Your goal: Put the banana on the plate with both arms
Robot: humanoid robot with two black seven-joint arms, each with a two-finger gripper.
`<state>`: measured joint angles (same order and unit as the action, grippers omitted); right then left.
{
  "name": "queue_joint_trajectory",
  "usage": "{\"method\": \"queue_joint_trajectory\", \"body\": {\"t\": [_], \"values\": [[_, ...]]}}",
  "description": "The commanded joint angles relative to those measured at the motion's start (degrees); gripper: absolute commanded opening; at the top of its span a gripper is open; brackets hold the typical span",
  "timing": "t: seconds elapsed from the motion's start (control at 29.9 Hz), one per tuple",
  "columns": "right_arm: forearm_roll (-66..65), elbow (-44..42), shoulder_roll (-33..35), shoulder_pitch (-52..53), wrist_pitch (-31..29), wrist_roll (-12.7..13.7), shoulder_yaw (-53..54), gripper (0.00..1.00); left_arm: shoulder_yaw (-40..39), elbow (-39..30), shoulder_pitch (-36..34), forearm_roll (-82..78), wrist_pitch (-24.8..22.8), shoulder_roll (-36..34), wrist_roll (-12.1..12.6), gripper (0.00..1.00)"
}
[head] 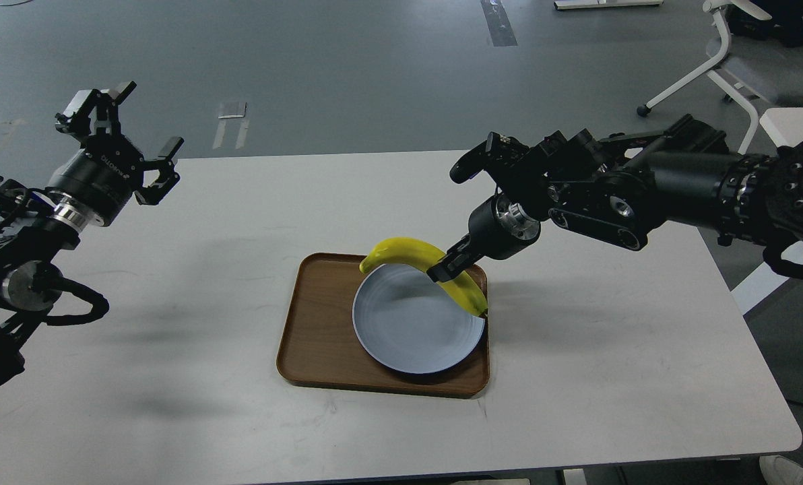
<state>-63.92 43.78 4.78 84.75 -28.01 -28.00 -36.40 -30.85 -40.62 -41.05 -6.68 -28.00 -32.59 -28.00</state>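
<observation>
Banana held over the plate by the right gripper

Fingers of the right gripper (pixel 444 267) are closed narrowly on the curved bright yellow banana (pixel 411 254), near the middle of its arc. The banana hangs like an arch over the far rim of the round, shallow, pale blue-grey plate (pixel 411 323). Its blunt end points left past the rim, and its other end reaches down to the right edge of the plate; whether it touches the plate there I cannot tell. The plate lies tilted inside the rectangular brown wooden tray (pixel 314 330), near its right side. The tray stands on the white table (pixel 172 377). The black right arm comes in from the right edge. The left gripper (pixel 125 135) is well apart, raised above the far left of the table, with its 2 fingers spread wide and nothing between them.
</observation>
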Motion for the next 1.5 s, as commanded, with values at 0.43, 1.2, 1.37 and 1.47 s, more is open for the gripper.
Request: {"method": "queue_joint_trajectory", "body": {"t": [0.43,1.2,1.37,1.47], "values": [[0.73,-1.06,-3.73,-0.46,0.01,0.00,-3.67,0.15,-0.09,0.01,-0.08,0.00,0.00,-0.10,0.00,1.00],[10.55,-1.95,2.05,-0.64,0.01,0.00,-0.44,0.98,0.00,0.01,-0.17,0.00,0.00,-0.11,0.00,1.00],[17.86,-1.95,10.67,-2.47,0.01,0.00,9.76,1.00,0.09,0.10,-0.17,-0.18,0.00,0.07,0.00,1.00],[23.03,-1.95,16.55,-7.64,0.01,0.00,16.86,1.00,0.17,0.10,-0.17,-0.18,0.00,0.60,0.00,1.00]]}}
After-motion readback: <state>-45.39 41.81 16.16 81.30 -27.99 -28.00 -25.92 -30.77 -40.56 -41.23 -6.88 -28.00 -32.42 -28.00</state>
